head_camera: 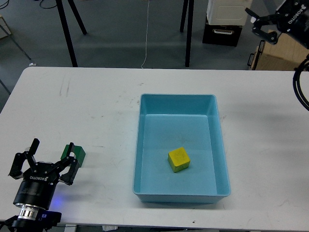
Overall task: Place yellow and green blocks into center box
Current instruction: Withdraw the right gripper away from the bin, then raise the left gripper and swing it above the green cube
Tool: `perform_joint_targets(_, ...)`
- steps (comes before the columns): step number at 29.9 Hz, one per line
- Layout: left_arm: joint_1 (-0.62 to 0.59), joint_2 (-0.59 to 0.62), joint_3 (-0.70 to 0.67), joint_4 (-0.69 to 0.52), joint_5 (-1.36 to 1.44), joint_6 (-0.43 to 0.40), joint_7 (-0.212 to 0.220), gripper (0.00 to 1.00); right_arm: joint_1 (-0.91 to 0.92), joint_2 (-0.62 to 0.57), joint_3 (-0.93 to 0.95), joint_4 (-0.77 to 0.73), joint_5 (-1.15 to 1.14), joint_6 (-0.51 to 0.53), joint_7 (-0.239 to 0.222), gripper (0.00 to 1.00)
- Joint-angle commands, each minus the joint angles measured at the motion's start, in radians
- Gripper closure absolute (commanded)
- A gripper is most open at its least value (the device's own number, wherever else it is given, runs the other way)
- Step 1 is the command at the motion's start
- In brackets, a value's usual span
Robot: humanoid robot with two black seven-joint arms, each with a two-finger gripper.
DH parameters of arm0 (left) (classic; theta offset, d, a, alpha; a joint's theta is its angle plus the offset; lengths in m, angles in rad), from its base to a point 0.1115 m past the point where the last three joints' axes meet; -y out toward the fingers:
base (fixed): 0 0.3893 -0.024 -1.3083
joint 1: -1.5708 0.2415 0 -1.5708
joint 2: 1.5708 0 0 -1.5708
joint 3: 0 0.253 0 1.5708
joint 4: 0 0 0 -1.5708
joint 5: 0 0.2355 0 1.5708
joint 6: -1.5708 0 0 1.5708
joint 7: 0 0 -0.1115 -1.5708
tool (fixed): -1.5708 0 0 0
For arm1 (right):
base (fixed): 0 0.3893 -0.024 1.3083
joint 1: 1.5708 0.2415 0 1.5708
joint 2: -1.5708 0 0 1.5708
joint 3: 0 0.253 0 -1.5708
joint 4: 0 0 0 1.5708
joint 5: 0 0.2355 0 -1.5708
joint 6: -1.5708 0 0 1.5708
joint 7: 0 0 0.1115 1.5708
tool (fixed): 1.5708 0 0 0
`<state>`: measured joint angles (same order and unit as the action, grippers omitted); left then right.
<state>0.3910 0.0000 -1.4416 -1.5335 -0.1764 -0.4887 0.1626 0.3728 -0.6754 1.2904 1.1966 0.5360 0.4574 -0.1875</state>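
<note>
A yellow block (pixel 178 159) lies inside the light blue box (pixel 137 145) at the table's center, toward the box's front. A green block (pixel 78 155) sits on the white table at the front left, just right of my left gripper's right finger and partly hidden by it. My left gripper (pixel 50 153) is open and empty, its fingers pointing away from me, with the green block outside the gap. My right gripper (pixel 259 22) is raised at the top right, beyond the table's far edge, open and empty.
The white table (pixel 96 106) has faint marks at the far left. Behind it on the floor are black stand legs (pixel 65 34), a hanging cable (pixel 146 34), a black-and-white case (pixel 224 24) and a wooden cabinet (pixel 280 55).
</note>
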Motion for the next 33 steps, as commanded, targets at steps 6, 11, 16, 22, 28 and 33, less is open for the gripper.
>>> perform_joint_targets(6, 0.002, 0.000, -0.003, -0.002, -0.002, 0.000, -0.003, 0.00, -0.659, 0.199, 0.409, 0.300, 0.021, 0.017, 0.026, 0.00)
perform_joint_targets(11, 0.006, 0.000, -0.002, -0.011, -0.002, 0.000, -0.005, 0.00, -0.870, 0.400, 0.422, 0.399, 0.018, 0.031, 0.026, 0.00)
perform_joint_targets(16, 0.006, 0.000, -0.005, -0.016, -0.003, 0.000, -0.005, 0.00, -0.894, 0.444, 0.396, 0.400, 0.012, 0.031, 0.026, 0.00)
perform_joint_targets(22, 0.000, 0.000, -0.023, -0.014, -0.012, 0.000, -0.017, 0.00, -0.894, 0.419, 0.391, 0.402, 0.010, 0.031, 0.028, 0.00)
perform_joint_targets(28, -0.032, 0.000, -0.141, -0.008, -0.006, 0.000, -0.116, 0.00, -0.905, 0.315, 0.421, 0.403, 0.012, 0.031, 0.028, 0.00)
perform_joint_targets(33, -0.162, 0.053, -0.201, 0.065, -0.012, 0.000, -0.133, 0.00, -0.917, 0.307, 0.464, 0.400, 0.012, 0.031, 0.028, 0.00)
